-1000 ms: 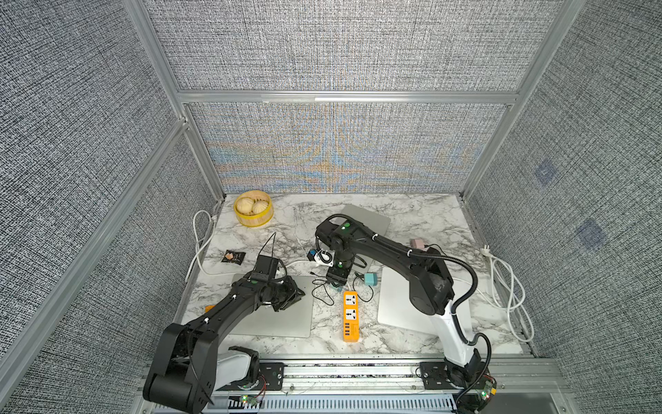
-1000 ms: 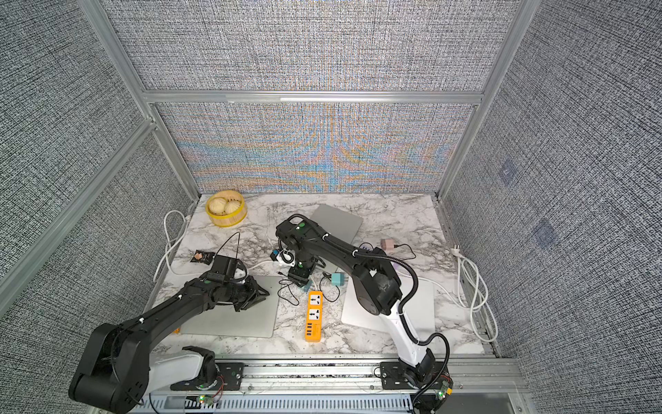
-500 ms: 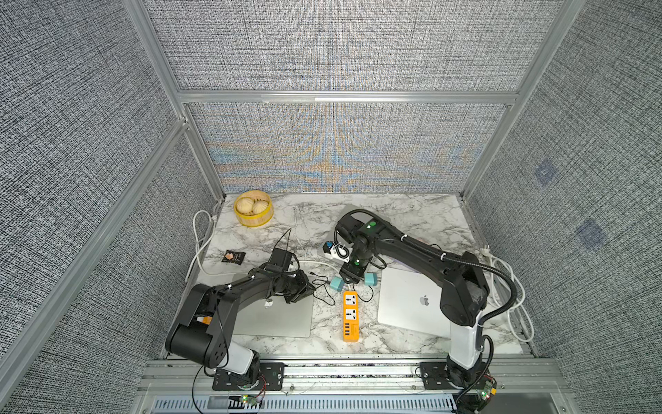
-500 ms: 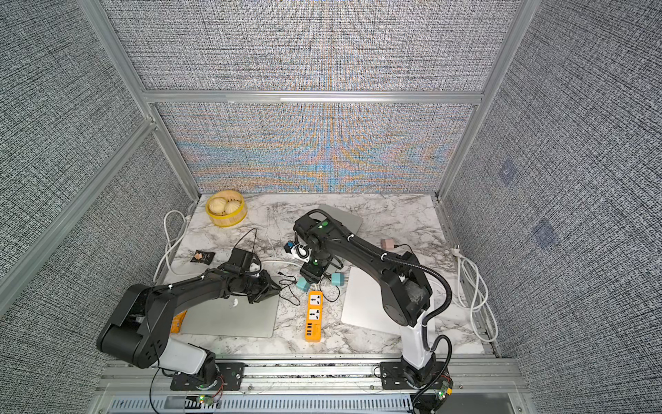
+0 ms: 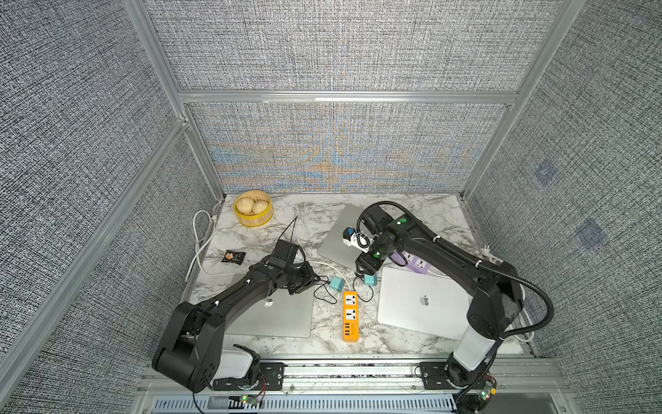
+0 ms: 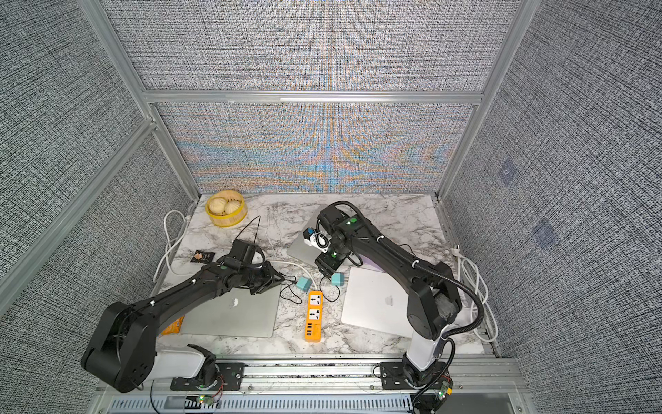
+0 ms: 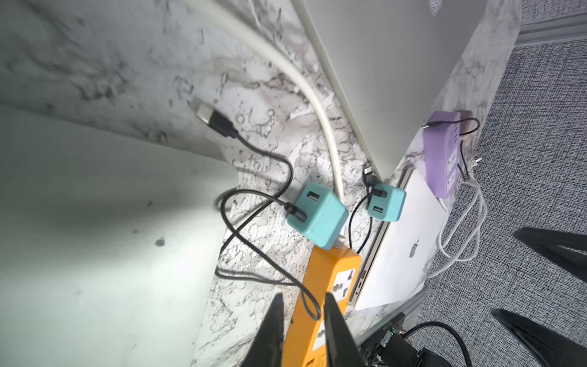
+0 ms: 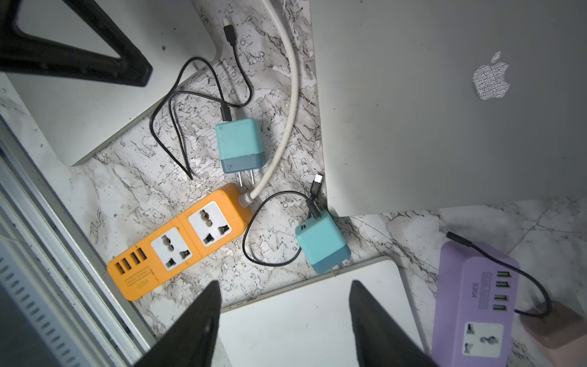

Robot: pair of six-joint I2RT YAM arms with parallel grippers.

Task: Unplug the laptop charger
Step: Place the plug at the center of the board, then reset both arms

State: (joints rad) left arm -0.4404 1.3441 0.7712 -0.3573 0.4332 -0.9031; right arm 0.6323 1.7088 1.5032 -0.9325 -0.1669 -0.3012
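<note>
- Teal cube-shaped charger (image 8: 239,146) is lying unplugged on the white marble tabletop (image 5: 322,218), near the table's middle, just beyond the cord end of the orange power strip (image 8: 178,241).
- Its long axis is running at a steep angle to the strip. Its two bare prongs are pointing at the strip's end and stopping just short of it. Its thin black cable (image 8: 171,127) is leaving from the opposite face.
- A second teal charger (image 8: 322,246) is lying nearby, with its prongs resting at the far edge of the right silver laptop (image 5: 422,304).
- A thick white cord (image 8: 290,111) is curving between the two chargers.
- Three closed laptops are hemming this patch in: the right one, the left silver laptop (image 5: 279,319) and the far silver laptop (image 5: 340,236). Bare marble is showing toward the far edge.
- The left gripper (image 7: 303,295) is hanging low by the left laptop's corner, its jaws only narrowly parted and gripping nothing. A loop of the black cable is lying near its tips.
- The right gripper (image 8: 285,282) is hovering above the second charger, jaws spread wide and empty.
</note>
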